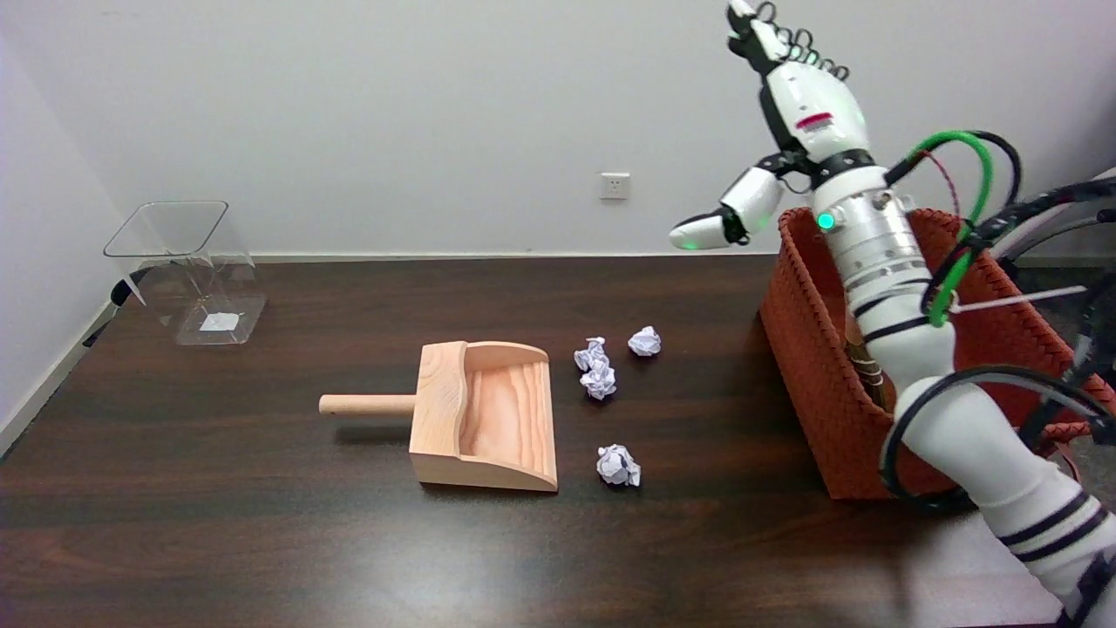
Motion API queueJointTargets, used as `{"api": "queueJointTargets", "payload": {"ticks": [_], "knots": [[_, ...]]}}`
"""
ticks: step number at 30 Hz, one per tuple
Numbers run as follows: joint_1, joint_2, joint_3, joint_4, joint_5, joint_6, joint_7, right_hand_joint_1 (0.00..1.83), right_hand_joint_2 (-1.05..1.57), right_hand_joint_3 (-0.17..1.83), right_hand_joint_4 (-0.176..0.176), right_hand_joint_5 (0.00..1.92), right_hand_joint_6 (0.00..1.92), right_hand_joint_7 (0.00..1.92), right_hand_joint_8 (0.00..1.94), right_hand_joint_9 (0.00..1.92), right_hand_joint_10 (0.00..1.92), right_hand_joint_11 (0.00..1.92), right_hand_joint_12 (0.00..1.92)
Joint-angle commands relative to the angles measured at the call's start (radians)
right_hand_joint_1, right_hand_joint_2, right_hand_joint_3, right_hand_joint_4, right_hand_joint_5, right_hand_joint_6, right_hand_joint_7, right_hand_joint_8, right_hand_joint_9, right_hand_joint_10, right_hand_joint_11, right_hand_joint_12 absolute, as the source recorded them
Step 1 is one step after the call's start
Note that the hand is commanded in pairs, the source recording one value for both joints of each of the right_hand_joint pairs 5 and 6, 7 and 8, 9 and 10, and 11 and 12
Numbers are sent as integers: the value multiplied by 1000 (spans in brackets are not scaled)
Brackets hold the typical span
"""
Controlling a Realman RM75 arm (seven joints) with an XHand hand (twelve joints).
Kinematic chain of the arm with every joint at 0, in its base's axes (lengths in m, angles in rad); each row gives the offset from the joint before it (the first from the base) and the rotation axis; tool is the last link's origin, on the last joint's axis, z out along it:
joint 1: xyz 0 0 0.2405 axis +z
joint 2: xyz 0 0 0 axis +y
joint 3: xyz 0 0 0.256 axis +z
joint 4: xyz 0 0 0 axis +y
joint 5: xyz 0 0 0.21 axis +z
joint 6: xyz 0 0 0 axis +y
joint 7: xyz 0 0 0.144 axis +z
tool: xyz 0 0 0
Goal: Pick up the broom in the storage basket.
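My right hand (806, 105) is raised high above the left rear corner of the red woven storage basket (815, 384). Its fingers point up, its thumb sticks out to the left, and it holds nothing. The white forearm runs down in front of the basket's inside and hides most of it. Only a short brown, banded piece of the broom (863, 368) shows inside the basket, between its left wall and my arm. The hand is well above the broom and apart from it.
A wooden dustpan (484, 414) lies mid-table with its handle pointing left. Four crumpled paper balls (644, 341) (597, 373) (618, 464) lie between the dustpan and the basket. A clear plastic bin (187, 270) stands at the far left. Cables loop around my arm over the basket.
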Motion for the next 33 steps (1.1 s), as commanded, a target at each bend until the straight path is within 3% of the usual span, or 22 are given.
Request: {"api": "queueJointTargets", "payload": {"ticks": [1, 9, 17, 22, 33], "knots": [[-385, -36, 213, -64, 86, 225, 113, 992, -602, 851, 0, 64, 64, 280, 280, 303, 303, 239, 239], [-524, 33, 257, -72, 78, 356, 340, 1031, -527, 752, 0, 86, 86, 388, 388, 439, 439, 441, 441], [-490, 68, 307, -78, 57, 295, 433, 1060, -490, 777, 0, 117, 117, 453, 453, 509, 509, 518, 518], [-427, 110, 268, -73, 71, 265, 471, 1061, -469, 777, 0, 132, 132, 467, 467, 532, 532, 537, 537], [-529, 48, 233, -73, 66, 330, 520, 1064, -440, 829, 0, 134, 134, 477, 477, 529, 529, 517, 517]]}}
